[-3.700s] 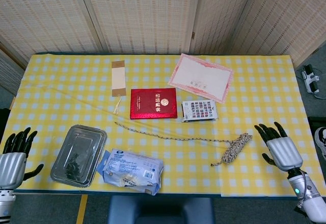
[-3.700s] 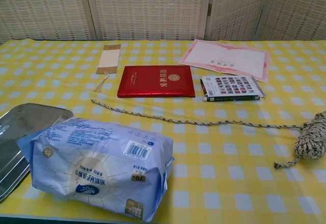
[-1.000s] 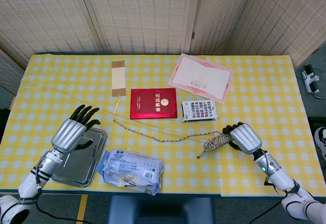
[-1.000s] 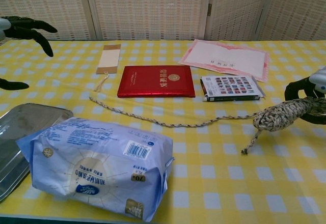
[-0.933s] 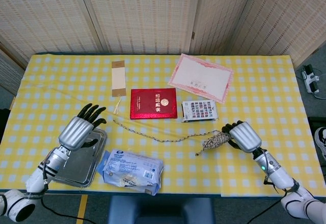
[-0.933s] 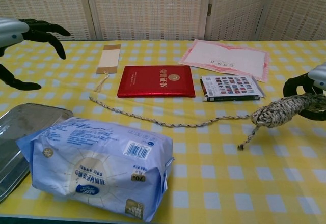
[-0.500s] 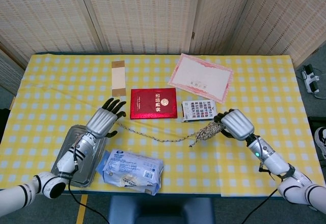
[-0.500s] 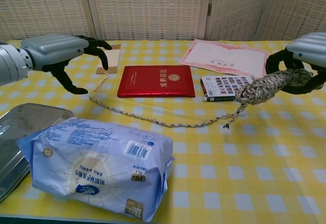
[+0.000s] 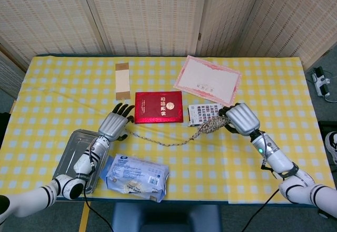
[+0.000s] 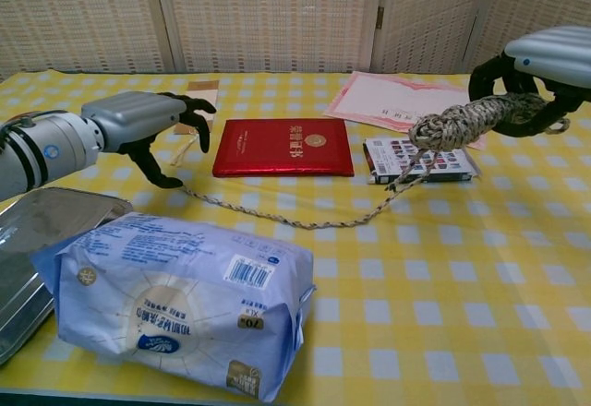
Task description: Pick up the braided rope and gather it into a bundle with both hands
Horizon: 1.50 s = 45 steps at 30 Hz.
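Two hands are at the yellow checked table, one at each end of the braided rope. The right hand holds the coiled part of the rope off the tabletop, its fingers curled around the bundle, above the small colourful box — a short tail hangs down from the coil. From there the loose strand drops to the cloth and runs in a shallow curve leftward in front of the red booklet. The left hand hovers low over the strand's far end, just left of the red booklet, fingers spread and arched downward with nothing in them; in the chest view the fingertips are close to the strand, and whether they touch it cannot be told. Near the front edge lie a blue-and-white plastic packet and, beside it on the left, a metal tray. Further back are a tan bookmark and a pink-bordered certificate.
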Each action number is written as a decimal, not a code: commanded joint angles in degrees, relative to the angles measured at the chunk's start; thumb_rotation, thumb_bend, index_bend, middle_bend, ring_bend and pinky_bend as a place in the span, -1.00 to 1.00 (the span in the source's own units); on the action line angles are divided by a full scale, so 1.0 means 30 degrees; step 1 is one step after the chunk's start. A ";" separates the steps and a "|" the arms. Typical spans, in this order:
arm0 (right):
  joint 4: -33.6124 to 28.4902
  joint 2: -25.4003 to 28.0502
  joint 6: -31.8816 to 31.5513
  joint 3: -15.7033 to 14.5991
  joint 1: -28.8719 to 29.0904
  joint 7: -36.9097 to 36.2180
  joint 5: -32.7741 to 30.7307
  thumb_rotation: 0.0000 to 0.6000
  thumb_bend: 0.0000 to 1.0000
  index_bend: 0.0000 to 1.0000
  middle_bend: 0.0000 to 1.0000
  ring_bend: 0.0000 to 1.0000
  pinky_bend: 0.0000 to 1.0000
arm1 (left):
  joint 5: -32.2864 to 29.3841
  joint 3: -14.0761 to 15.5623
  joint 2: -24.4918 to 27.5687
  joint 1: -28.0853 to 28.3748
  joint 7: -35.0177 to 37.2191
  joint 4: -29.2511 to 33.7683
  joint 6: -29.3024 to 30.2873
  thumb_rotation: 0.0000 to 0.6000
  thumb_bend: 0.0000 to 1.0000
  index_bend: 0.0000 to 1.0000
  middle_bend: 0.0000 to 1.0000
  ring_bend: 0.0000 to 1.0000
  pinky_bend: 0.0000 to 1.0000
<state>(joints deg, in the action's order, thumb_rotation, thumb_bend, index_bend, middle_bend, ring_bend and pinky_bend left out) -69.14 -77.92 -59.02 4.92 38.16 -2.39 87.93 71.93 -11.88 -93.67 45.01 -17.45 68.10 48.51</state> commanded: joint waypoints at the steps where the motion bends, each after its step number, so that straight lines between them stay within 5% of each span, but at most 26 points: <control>1: -0.0399 0.0059 0.0137 0.0224 -0.0026 0.0504 -0.0406 1.00 0.33 0.49 0.06 0.22 0.12 | 0.0002 0.0211 -0.0603 0.0203 0.0093 -0.0669 0.0039 1.00 -0.44 -0.17 -0.85 -1.00 -1.00; 18: -0.0426 0.0006 0.0151 0.0276 -0.0351 0.0903 -0.1254 1.00 0.33 0.49 0.06 0.22 0.12 | -0.0269 0.0559 -0.3325 0.0763 0.0752 -0.4618 -0.0292 1.00 -0.34 0.02 -0.82 -0.99 -1.00; 45: -0.0006 -0.0381 0.0452 0.0120 -0.0353 0.0947 -0.1472 1.00 0.33 0.49 0.06 0.22 0.12 | -0.1055 0.0807 -0.3203 0.0819 0.0375 -0.4570 -0.1130 1.00 -0.12 0.09 -0.81 -1.00 -1.00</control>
<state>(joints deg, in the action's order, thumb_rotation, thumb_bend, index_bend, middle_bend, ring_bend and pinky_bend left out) -69.15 -79.07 -57.64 5.28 37.11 0.46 83.50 68.76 -9.46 -103.27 47.47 -16.31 54.40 45.11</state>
